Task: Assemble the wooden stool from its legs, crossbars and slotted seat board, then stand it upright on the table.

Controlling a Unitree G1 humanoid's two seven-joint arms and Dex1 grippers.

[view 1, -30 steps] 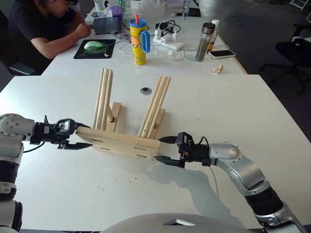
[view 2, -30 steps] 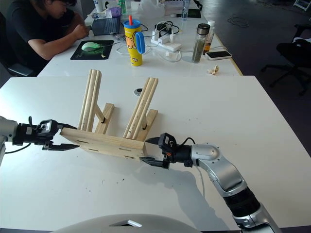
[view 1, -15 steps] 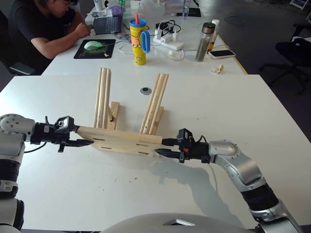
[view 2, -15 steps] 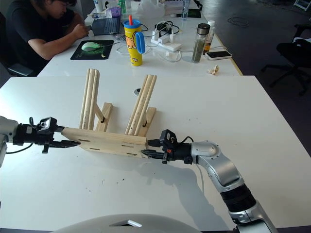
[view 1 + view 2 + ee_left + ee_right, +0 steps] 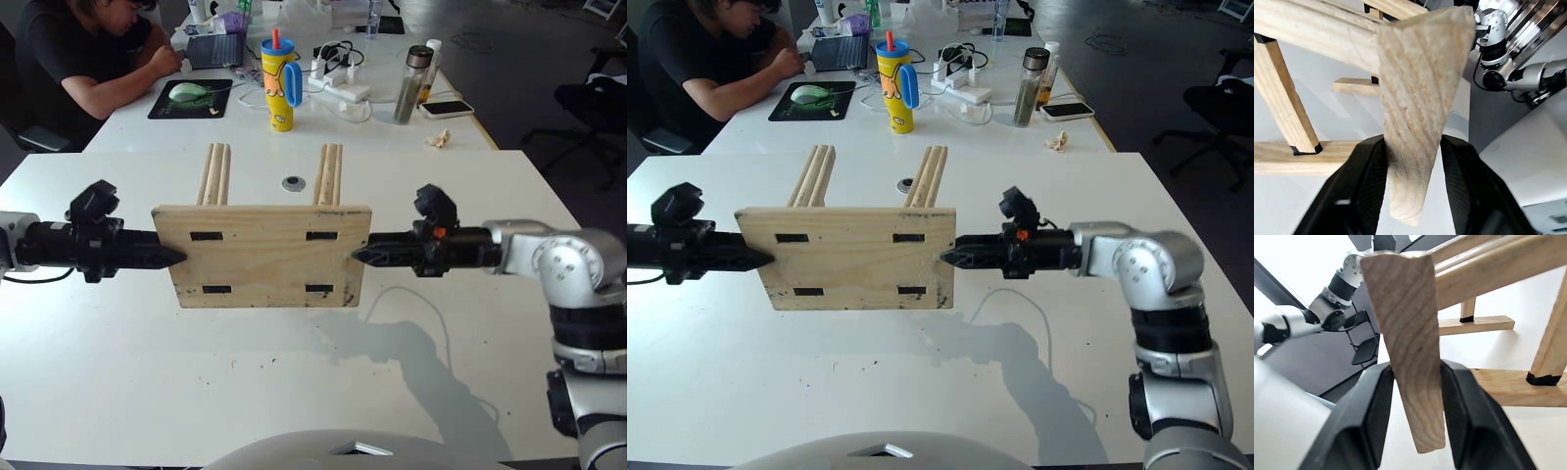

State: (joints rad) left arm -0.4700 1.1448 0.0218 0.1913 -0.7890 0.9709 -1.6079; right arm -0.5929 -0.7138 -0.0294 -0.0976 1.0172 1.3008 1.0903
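Observation:
The assembled wooden stool hangs above the white table [image 5: 460, 392], its slotted seat board [image 5: 263, 255] tilted up to face me. Two pairs of legs [image 5: 327, 174] point away behind the board. My left gripper [image 5: 174, 258] is shut on the board's left edge and my right gripper [image 5: 359, 257] is shut on its right edge. In the left wrist view the black fingers [image 5: 1369, 188] pinch the board's end grain [image 5: 1415, 107], with legs and a crossbar [image 5: 1354, 86] beyond. In the right wrist view the fingers [image 5: 1376, 416] clamp the other end [image 5: 1408, 342].
On the far table stand a yellow cup [image 5: 279, 83], a bottle [image 5: 413, 84], a phone [image 5: 448, 108], cables and a mouse pad [image 5: 189, 98], where a person sits. A small round disc [image 5: 293, 183] lies on the white table behind the stool.
Both grippers have risen and spread level, lifting the stool off the table and turning it so the seat board faces me, with the legs pointing away.

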